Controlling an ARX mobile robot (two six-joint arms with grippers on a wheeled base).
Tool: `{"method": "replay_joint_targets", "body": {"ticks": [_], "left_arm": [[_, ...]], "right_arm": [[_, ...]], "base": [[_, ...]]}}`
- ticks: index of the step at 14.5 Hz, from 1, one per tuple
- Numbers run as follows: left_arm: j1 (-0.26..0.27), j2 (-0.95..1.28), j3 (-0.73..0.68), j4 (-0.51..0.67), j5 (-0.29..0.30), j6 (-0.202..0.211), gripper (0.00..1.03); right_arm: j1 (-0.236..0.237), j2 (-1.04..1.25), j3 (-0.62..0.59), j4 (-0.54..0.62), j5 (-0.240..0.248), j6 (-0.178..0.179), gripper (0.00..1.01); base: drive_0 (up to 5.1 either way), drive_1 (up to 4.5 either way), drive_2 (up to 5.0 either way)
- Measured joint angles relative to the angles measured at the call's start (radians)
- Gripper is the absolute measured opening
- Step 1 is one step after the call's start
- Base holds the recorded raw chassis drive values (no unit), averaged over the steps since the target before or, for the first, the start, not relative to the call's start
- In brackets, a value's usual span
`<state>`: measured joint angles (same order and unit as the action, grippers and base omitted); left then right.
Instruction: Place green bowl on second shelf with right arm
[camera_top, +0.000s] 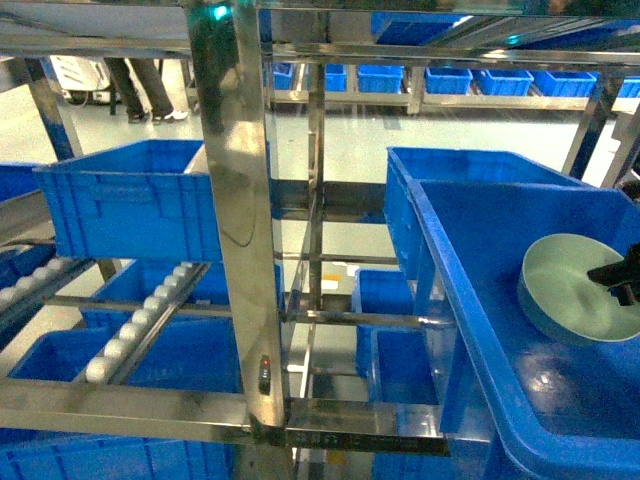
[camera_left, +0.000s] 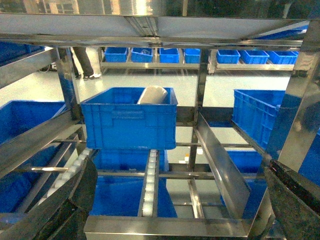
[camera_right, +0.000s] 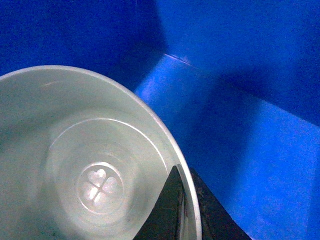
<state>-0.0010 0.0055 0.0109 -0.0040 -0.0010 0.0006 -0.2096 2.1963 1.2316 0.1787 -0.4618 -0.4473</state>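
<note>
The pale green bowl is tilted inside a big blue crate at the right of the steel rack. My right gripper is shut on its right rim. In the right wrist view one black finger lies inside the green bowl and the other outside, with the crate's wall behind. I cannot tell whether the bowl touches the crate floor. A rack shelf tier with white roller rails lies to the left and lower. My left gripper stands open before this roller tier, holding nothing.
A shiny steel upright stands in the near middle. A second blue crate on the left holds a white item. More blue crates line a far rack. A person's legs show at back left.
</note>
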Motion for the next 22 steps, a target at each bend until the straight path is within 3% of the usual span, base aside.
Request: {"method": "replay_joint_targets", "body": {"ticks": [5,10,15,16,17,20,21,22], "left_arm": [[0.0,0.0,0.0,0.0,0.0,0.0,0.98],[0.0,0.0,0.0,0.0,0.0,0.0,0.98],[0.0,0.0,0.0,0.0,0.0,0.0,0.98],[0.0,0.0,0.0,0.0,0.0,0.0,0.98],[0.0,0.0,0.0,0.0,0.0,0.0,0.98],[0.0,0.0,0.0,0.0,0.0,0.0,0.98],[0.0,0.0,0.0,0.0,0.0,0.0,0.98],[0.0,0.0,0.0,0.0,0.0,0.0,0.98]], "right_arm": [[-0.003,0.034,0.044,-0.019,-0.013,-0.029,0.02],[-0.051,0.135,0.154,-0.099,-0.064,-0.125,0.02],[-0.051,0.141,0.172,-0.11,-0.098,-0.137,0.02],[-0.046,0.142,0.178,-0.125,-0.098,-0.137,0.06],[-0.046,0.142,0.184,-0.138,-0.1,-0.14,0.23],[-0.033,0.146,0.188,-0.109,-0.093,-0.136,0.59],[-0.024,0.143,0.175,-0.063,-0.093,-0.121,0.7],[-0.014,0.126,0.138,-0.008,-0.076,-0.072,0.81]], "base": [[0.0,0.0,0.0],[0.0,0.0,0.0],[0.0,0.0,0.0],[0.0,0.0,0.0],[0.0,0.0,0.0],[0.0,0.0,0.0],[0.0,0.0,0.0],[0.0,0.0,0.0]]}}
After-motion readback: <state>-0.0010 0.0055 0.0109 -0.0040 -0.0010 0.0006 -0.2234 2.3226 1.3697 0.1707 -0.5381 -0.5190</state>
